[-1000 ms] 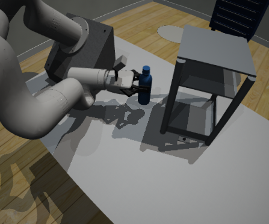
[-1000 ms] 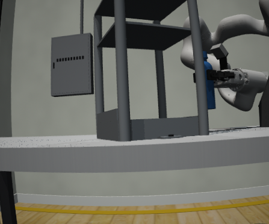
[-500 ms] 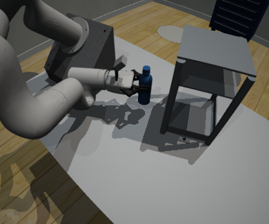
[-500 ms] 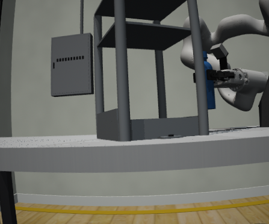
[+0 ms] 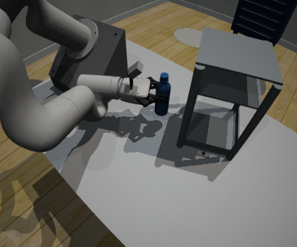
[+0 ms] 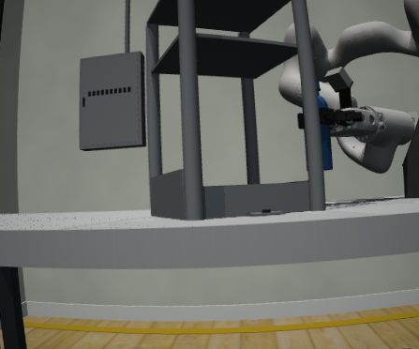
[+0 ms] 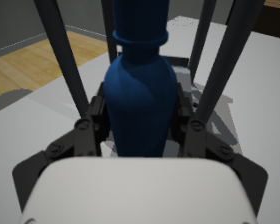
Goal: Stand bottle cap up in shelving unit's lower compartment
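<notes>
The blue bottle [image 5: 164, 93] [image 6: 325, 152] [image 7: 140, 107] stands upright with its cap up, held clear above the table [image 5: 169, 199]. My gripper [image 5: 158, 95] [image 6: 315, 117] [image 7: 140, 94] is shut on the bottle's body from the side, arm reaching level. The bottle is in front of the dark shelving unit [image 5: 237, 60] [image 6: 189, 141], a short way from its front posts. In the exterior view a front post hides part of the bottle. In the wrist view the unit's posts [image 7: 58, 55] stand just behind the bottle. The lower compartment floor [image 5: 212, 127] is bare.
The robot's dark base block [image 5: 93, 50] stands at the table's back left. A grey wall box [image 6: 112, 100] hangs behind the unit. A dark drawer cabinet [image 5: 266, 16] stands on the floor beyond the table. A small fixing plate [image 5: 203, 153] lies at the unit's foot.
</notes>
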`<control>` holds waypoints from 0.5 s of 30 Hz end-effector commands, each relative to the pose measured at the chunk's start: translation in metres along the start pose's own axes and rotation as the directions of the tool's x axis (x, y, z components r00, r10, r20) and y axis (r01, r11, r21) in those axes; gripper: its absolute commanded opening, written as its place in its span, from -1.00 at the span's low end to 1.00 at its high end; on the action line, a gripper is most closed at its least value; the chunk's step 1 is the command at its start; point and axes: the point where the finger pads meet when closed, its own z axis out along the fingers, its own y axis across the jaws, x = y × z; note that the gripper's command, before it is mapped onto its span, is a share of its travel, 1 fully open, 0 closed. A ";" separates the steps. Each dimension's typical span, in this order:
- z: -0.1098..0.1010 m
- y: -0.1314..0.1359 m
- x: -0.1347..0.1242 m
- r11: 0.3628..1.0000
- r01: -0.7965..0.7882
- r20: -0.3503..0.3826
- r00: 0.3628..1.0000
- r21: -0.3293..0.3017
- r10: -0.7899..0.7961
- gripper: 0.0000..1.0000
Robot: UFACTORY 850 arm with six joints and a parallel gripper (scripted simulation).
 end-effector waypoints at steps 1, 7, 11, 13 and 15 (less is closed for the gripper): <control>0.008 0.000 0.000 1.000 0.000 -0.001 1.000 0.000 0.000 -1.00; 0.016 0.000 0.000 1.000 0.000 -0.001 1.000 0.000 0.000 -1.00; 0.025 0.000 0.000 1.000 0.000 -0.001 1.000 0.000 0.000 -1.00; 0.031 0.000 0.000 1.000 0.000 -0.001 1.000 0.000 0.000 -1.00; 0.036 0.000 0.000 1.000 0.000 -0.001 1.000 0.000 0.000 -1.00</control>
